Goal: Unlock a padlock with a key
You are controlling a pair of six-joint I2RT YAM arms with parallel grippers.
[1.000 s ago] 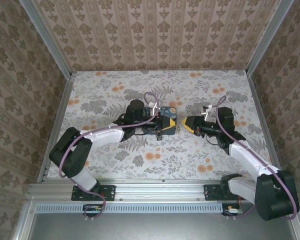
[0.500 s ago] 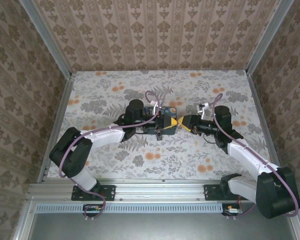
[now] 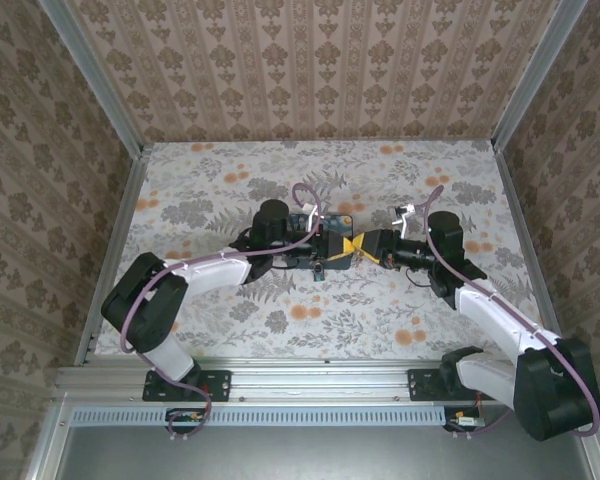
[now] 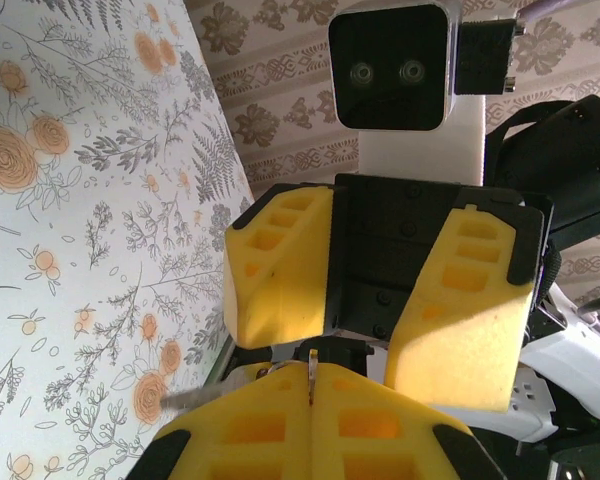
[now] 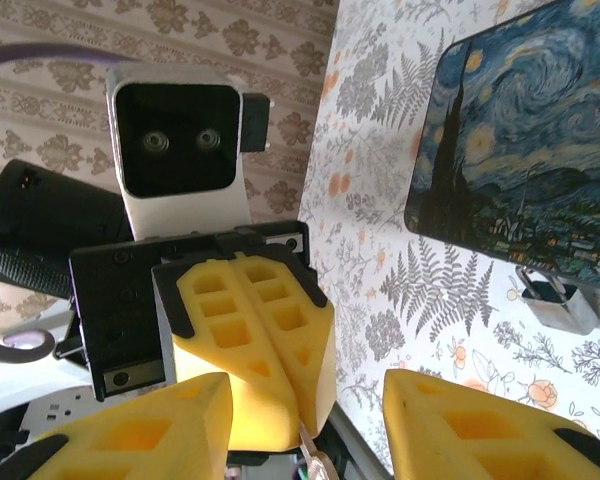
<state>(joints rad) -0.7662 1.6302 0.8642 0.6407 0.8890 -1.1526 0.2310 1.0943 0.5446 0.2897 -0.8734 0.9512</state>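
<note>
While the two arms meet near the middle of the bench [image 3: 230,170], the left tool [image 4: 311,400] is squeezed tight. A small metal key [image 4: 311,368] pokes out between its yellow pads. The right tool [image 4: 355,345] faces it nose to nose. Its two yellow pads stand apart, one on each side of the left tool's tip, and they are not closed on anything. I cannot tell if they touch the key. The padlock [image 5: 557,303] lies flat on the bench, well away from all four edges. It sits right at the edge of a dark blue picture mat [image 5: 520,150], with its metal loop reaching up to the mat. The padlock lies apart from both tools.
</note>
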